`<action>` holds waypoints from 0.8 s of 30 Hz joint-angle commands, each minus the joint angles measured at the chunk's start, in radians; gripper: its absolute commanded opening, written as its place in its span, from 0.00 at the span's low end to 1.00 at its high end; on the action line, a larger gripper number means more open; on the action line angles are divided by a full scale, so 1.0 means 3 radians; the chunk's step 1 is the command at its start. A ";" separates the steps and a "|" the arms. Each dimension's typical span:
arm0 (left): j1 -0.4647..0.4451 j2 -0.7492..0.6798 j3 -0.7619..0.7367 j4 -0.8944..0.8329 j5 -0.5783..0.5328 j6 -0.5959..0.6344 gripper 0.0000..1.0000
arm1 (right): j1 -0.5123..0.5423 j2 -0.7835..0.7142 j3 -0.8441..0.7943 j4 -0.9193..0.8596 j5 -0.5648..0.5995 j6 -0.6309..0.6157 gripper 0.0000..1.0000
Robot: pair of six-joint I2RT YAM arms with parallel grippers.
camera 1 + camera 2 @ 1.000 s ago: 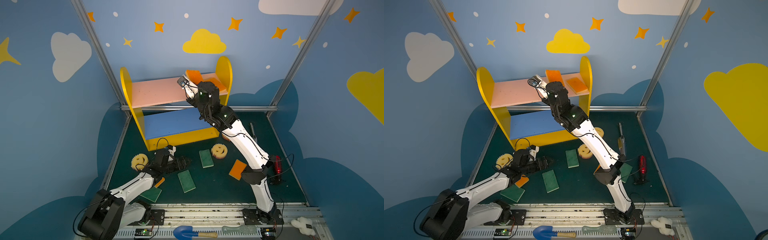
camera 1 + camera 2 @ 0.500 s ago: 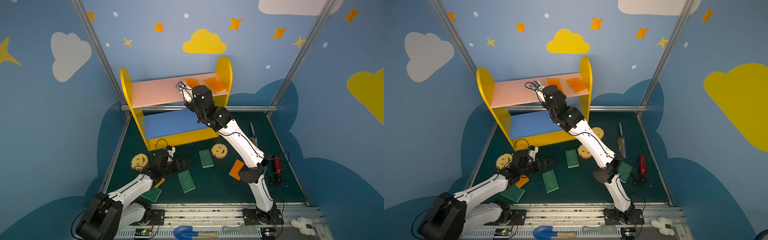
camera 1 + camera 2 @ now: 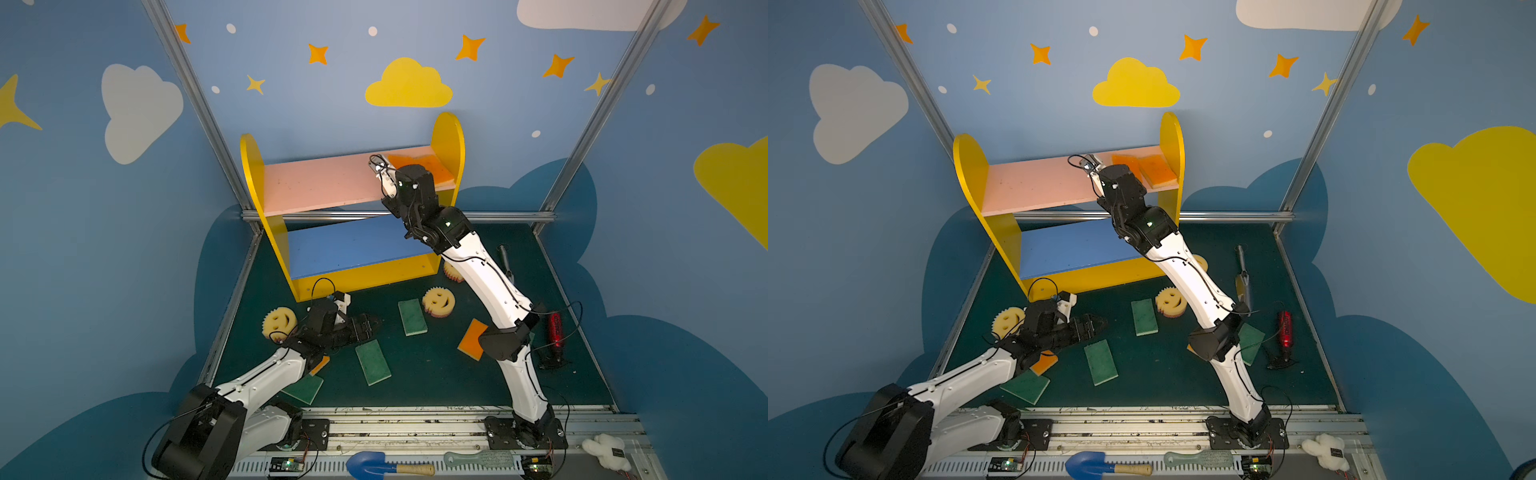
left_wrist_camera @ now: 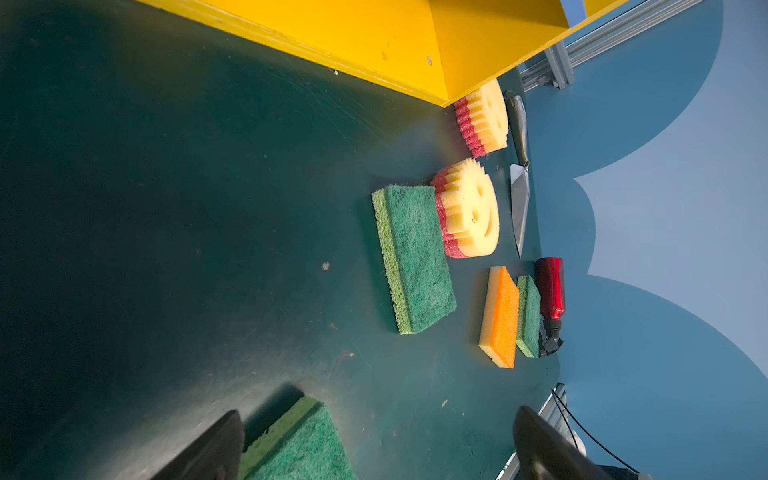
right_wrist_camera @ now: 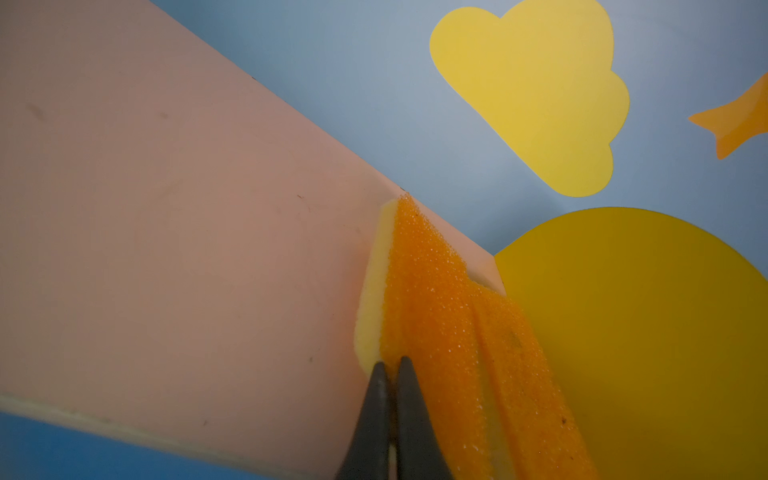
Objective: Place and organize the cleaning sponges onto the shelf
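The two orange-topped yellow foam sponges on the pink upper shelf board, probably light, soft and compressible, suit a pinch across the narrow width; the right fingers are closed empty at one corner, the left fingers spread wide above the dark green tabletop.

Bare pink board beside 2 sponges
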 commanded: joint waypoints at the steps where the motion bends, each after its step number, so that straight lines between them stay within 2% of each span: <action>1: 0.0010 0.0020 -0.0007 0.0040 0.0024 -0.0003 0.99 | -0.0055 -0.0003 0.0083 -0.0044 0.0006 0.0100 0.00; 24: 0.0011 0.0158 0.0079 0.0035 0.0049 0.0030 0.99 | -0.0156 0.0028 0.0083 -0.0004 -0.0015 0.0010 0.00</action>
